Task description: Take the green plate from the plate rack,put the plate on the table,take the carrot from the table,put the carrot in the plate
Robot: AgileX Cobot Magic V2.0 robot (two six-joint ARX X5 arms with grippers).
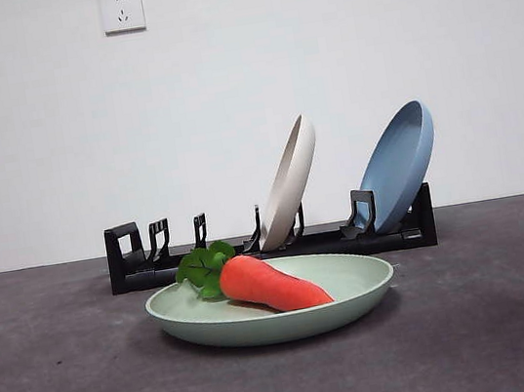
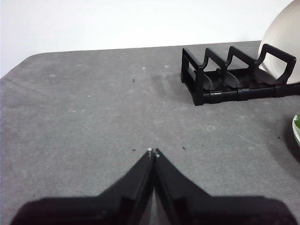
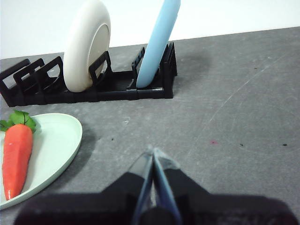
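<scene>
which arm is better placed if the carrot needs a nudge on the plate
Right, probably. Its wrist view shows the carrot and green plate close beside the shut right gripper. The left gripper, also shut, sees only the plate's edge.

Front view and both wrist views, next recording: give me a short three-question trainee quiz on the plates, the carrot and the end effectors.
1. True or false: the orange-red tapered toy carrot lies in the pale sage-green round plate.
2. How many plates stand in the long black plastic plate rack?
3. Which describes the end effectors? A: both shut, holding nothing. B: the left holds the carrot. C: the right holds the dusty-blue round plate.

Key
1. True.
2. Two: the cream-white round plate and the dusty-blue one.
3. A: the left end effector and the right end effector are both over the dark grey table.
</scene>
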